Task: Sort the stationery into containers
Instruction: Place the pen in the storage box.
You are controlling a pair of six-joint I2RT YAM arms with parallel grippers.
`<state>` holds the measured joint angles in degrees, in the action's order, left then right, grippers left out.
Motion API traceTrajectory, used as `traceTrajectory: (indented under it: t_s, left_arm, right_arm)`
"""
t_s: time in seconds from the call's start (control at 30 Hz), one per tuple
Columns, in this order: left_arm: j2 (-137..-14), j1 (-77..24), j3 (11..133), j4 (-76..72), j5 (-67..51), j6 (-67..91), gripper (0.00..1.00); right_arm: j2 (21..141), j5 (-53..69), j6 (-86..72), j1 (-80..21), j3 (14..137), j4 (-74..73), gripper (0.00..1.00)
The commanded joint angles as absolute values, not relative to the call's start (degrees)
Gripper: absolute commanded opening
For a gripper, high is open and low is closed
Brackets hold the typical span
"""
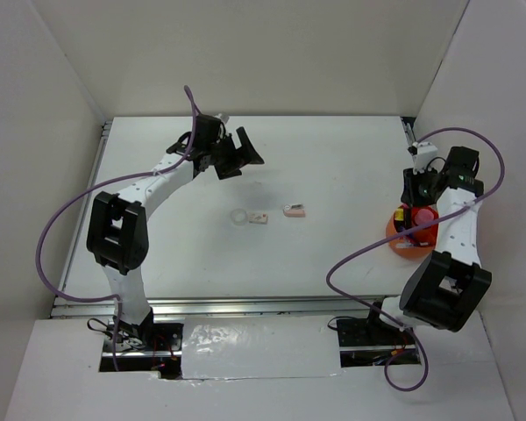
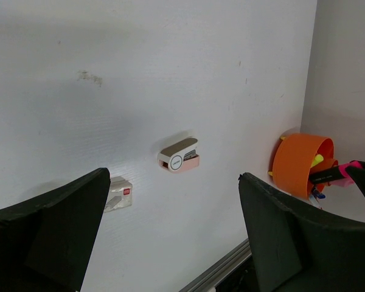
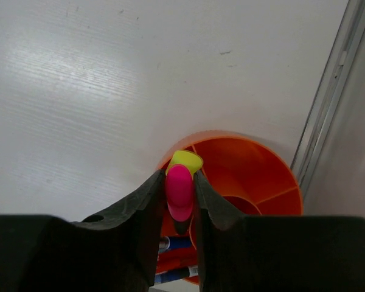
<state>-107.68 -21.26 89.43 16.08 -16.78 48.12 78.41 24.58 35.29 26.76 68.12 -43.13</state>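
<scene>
Orange cup [image 3: 255, 159] stands at the tabletop's [image 3: 79, 91] right edge. The right tool [image 3: 180, 181] hangs over it, clenched on a pink-capped highlighter [image 3: 180, 201], apparently to drop it beside the yellow-capped one [image 3: 186, 160] (blue pens [image 3: 173, 243] show inside too). The left tool [image 1: 239, 156] is spread wide and empty, well apart from the unsorted eraser [image 1: 259, 217] and tape ring [image 1: 238, 216].

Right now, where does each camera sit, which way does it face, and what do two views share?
Top external: above, behind the bases, looking down on the table; left arm and right arm show.
Left wrist: faces across the table toward the orange cup; left gripper open below.
Right wrist: looks down into the cup; right gripper pinches a pink-capped highlighter.
Shared: all show the cup.
</scene>
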Motion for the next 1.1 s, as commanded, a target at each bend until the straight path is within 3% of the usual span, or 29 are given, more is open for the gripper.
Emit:
traceTrajectory:
  t_s: [0.0, 0.07, 0.13, 0.3, 0.47, 0.57, 0.6, 0.7, 1.07]
  left_arm:
    - [-106.7, -21.7, 91.2, 15.7, -16.3, 47.2, 0.99]
    - [-106.6, -21.7, 91.2, 15.8, -16.3, 47.1, 0.99]
    - [-106.4, -21.6, 91.1, 15.7, -16.0, 47.0, 0.99]
    - [-106.1, -21.6, 90.7, 15.9, -15.8, 46.7, 0.99]
    - [-105.6, -21.7, 90.9, 16.2, -15.6, 45.8, 0.99]
    - [-105.6, -21.6, 91.4, 16.9, -15.3, 43.9, 0.99]
    - [-105.5, -21.8, 91.6, 16.9, -15.1, 42.7, 0.99]
    - [-104.5, -22.2, 91.7, 17.1, -14.7, 35.8, 0.99]
    - [-100.3, -23.2, 85.0, 19.2, -23.5, 0.7, 0.99]
  right_arm:
    - [76.1, 24.0, 37.1, 26.8, 67.9, -44.4, 0.33]
    - [75.9, 24.4, 36.2, 27.0, 67.7, -44.1, 0.27]
    - [75.1, 24.3, 33.6, 27.4, 66.5, -41.8, 0.1]
    - [73.0, 27.0, 33.1, 28.7, 64.4, -39.9, 0.06]
    - [72.9, 27.5, 35.0, 29.2, 66.1, -43.5, 0.1]
    - [72.7, 27.5, 35.7, 29.4, 67.2, -45.6, 0.26]
    - [72.3, 27.8, 35.6, 29.6, 67.5, -46.5, 0.38]
    - [70.2, 28.3, 34.3, 30.1, 68.0, -46.6, 0.5]
    - [64.9, 35.1, 24.2, 30.1, 73.4, -48.1, 0.5]
